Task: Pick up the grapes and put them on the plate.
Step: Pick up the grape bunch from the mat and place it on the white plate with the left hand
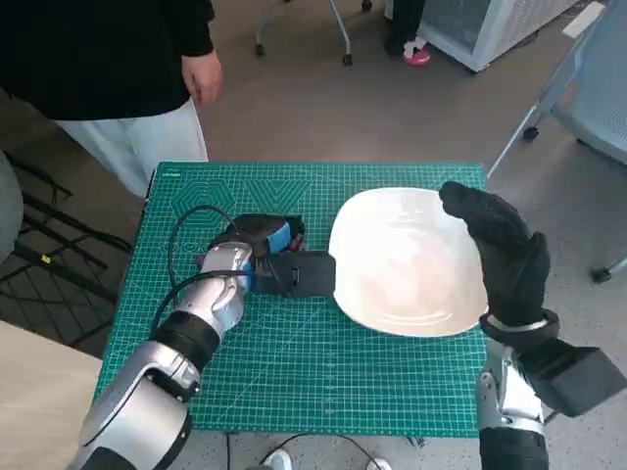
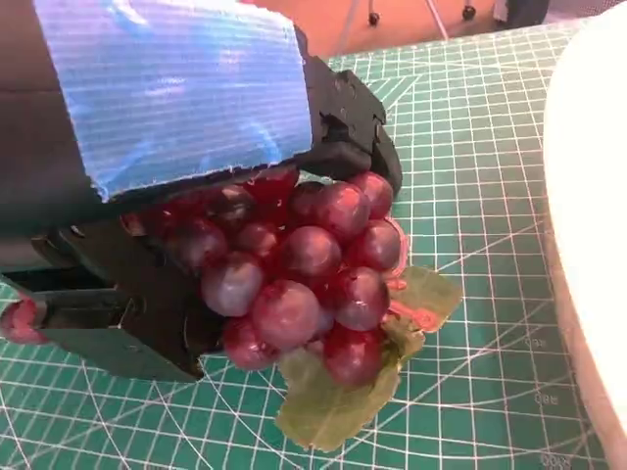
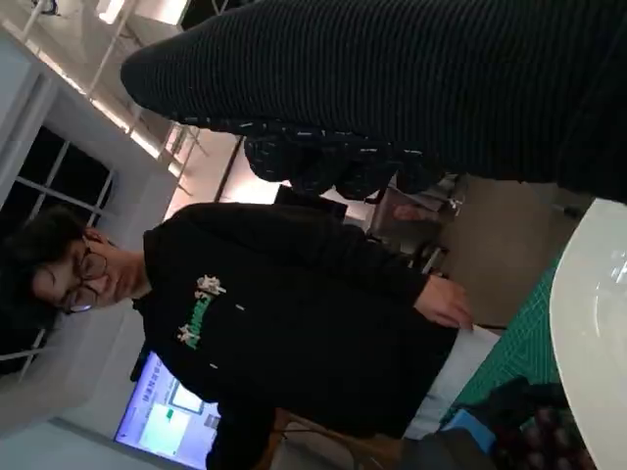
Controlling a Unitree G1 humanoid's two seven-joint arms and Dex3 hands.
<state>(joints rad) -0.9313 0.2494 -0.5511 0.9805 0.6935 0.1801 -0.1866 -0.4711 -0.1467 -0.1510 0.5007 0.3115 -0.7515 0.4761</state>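
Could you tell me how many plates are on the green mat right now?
1. The white plate sits on the right side of the green mat, just right of the left robot hand holding the grapes. No other plate shows.

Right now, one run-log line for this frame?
phase: grasp | left hand: holds grapes on mat, beside plate | right hand: raised over plate rim, holds nothing | plate: bare

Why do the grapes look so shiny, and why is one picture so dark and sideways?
In the left wrist view, room light glints off the grapes under the left hand. The right wrist view is turned sideways, and the right hand fills its top, dark and close. In the head view, the plate looks glaringly white.
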